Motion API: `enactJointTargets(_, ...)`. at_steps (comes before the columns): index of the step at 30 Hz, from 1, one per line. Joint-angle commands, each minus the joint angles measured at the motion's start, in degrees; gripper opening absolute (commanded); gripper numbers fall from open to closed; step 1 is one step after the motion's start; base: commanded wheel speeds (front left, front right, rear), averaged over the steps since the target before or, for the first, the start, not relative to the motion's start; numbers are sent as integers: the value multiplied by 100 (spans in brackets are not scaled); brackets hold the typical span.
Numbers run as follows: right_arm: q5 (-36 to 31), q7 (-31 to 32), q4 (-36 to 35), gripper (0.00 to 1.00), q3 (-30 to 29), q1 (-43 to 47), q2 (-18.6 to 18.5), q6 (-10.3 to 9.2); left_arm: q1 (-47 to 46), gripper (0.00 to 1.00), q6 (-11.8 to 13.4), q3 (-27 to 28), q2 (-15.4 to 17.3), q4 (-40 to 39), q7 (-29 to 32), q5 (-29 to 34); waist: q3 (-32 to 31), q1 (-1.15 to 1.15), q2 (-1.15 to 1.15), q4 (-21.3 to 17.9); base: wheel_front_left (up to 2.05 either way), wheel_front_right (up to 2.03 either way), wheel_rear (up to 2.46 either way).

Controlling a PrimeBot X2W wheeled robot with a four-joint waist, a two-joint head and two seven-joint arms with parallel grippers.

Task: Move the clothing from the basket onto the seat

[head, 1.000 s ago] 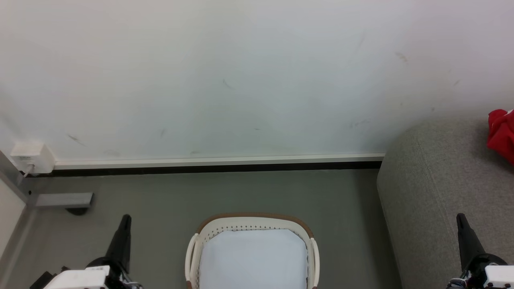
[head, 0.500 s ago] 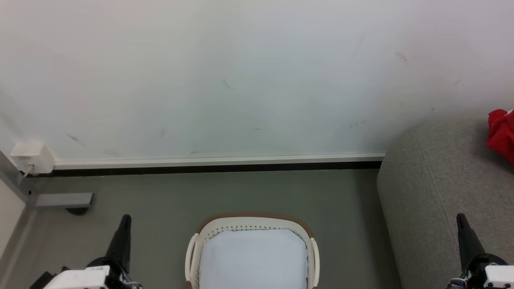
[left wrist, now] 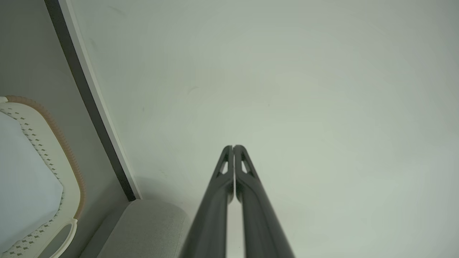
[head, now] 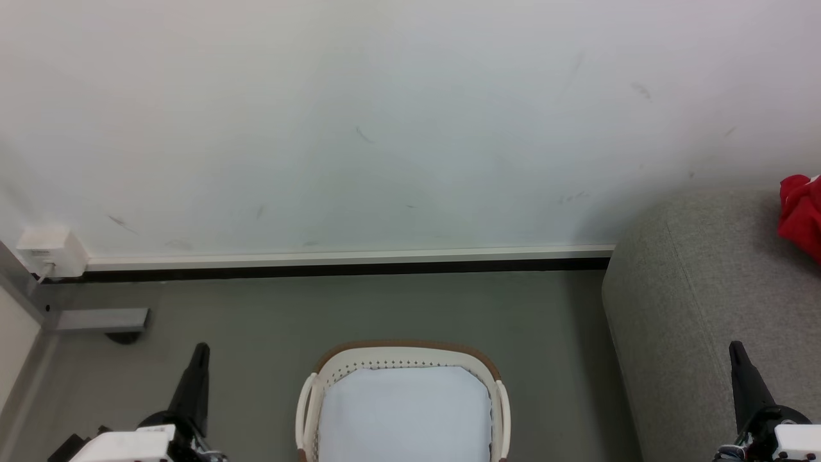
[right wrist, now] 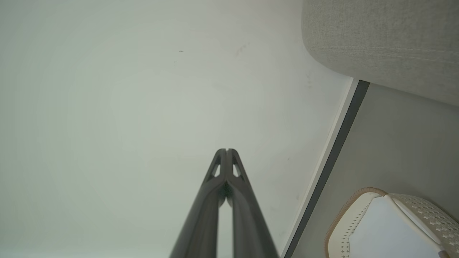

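Observation:
The cream basket [head: 404,354] with a brown rim stands on the floor at the bottom centre, and a plain pale sheet [head: 404,414] covers its inside. Red clothing [head: 800,215] lies on the grey seat [head: 699,295] at the far right edge. My left gripper [head: 201,350] is at the lower left, shut with nothing in it, well left of the basket. My right gripper [head: 736,350] is shut and bare at the lower right, over the seat's side. In the wrist views both grippers [left wrist: 233,147] [right wrist: 226,150] point at the wall with fingertips together; the basket [left wrist: 53,132] [right wrist: 349,215] sits at the edge.
A white wall [head: 385,128] with a baseboard [head: 346,260] runs behind the basket. A white wall box [head: 48,250] and a grey metal foot [head: 99,319] are at the far left. Grey floor [head: 385,301] lies between basket and wall.

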Motion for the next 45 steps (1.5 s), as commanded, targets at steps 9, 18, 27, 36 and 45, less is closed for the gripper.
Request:
enactJointTargets(9, -51, 21, -17, 0, -25, -74, -3, -12, -49, 0, -25, 10, 41, -2, 20, -82, 0, 0, 0, 0, 0, 0, 0)
enactJointTargets(18, -52, 20, -17, 0, -26, -74, -2, -12, -49, 0, -25, 10, 41, -2, 20, -82, 0, 0, 0, 0, 0, 0, 0)
enactJointTargets(27, -53, 21, -17, 0, -27, -74, -2, -12, -49, 0, -25, 9, 41, -2, 20, -83, 0, 0, 0, 0, 0, 0, 0)
enactJointTargets(36, -54, 22, -17, 0, -27, -74, -2, -12, -49, 0, -26, 9, 41, -2, 20, -83, 0, 0, 0, 0, 0, 0, 0)
enactJointTargets(45, -54, 22, -17, 0, -28, -74, -1, -12, -49, 0, -26, 9, 41, -2, 20, -83, 0, 0, 0, 0, 0, 0, 0)
